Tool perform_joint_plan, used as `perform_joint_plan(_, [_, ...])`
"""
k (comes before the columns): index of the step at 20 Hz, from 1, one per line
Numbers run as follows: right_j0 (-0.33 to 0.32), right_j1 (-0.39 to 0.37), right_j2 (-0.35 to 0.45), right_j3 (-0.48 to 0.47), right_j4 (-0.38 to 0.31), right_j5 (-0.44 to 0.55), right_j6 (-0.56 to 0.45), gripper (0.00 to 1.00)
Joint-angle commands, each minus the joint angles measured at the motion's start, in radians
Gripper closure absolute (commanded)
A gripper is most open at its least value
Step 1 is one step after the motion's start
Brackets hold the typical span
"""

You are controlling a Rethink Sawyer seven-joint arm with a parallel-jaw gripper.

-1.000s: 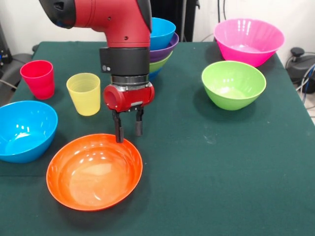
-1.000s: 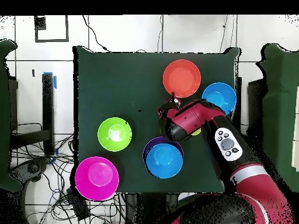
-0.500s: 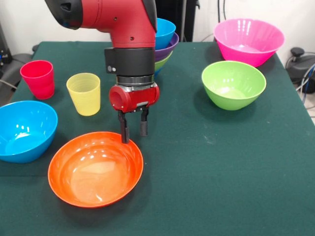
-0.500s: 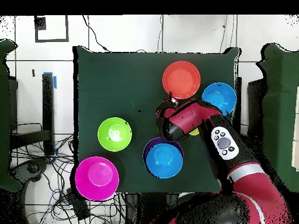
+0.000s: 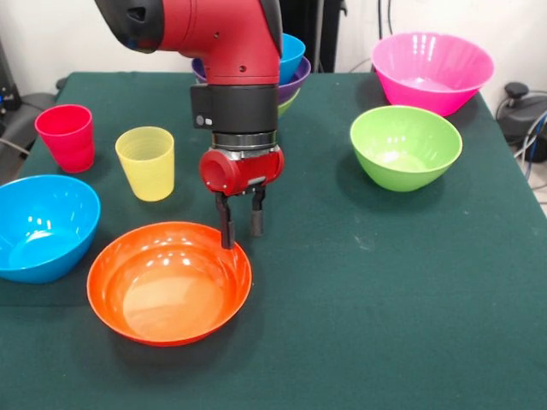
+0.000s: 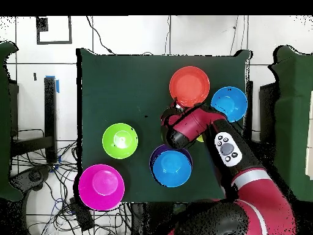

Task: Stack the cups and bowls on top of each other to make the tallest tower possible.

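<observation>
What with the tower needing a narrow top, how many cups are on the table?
2. The red cup stands near the left edge in the front view; the yellow cup stands just right of it. The arm could hide another.

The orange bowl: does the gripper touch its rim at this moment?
Touching. In the front view the gripper straddles the far rim of the orange bowl: one finger inside, the other outside, and the rim looks lifted.
</observation>
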Motion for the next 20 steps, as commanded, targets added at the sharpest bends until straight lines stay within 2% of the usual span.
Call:
perform_joint_plan(1, [0.032, 0.041, -0.032, -0.057, -0.061, 0.083, -0.140, 0.00])
perform_joint_plan(4, [0.016, 0.042, -0.015, -0.060, -0.040, 0.100, -0.168, 0.00])
perform_joint_plan(5, [0.021, -0.002, -0.009, -0.022, -0.021, 0.104, -0.162, 0.00])
perform_joint_plan(10, [0.025, -0.001, -0.025, -0.041, 0.006, 0.128, -0.121, 0.00])
perform_joint_plan(20, [0.048, 0.009, -0.080, -0.068, -0.026, 0.091, -0.050, 0.00])
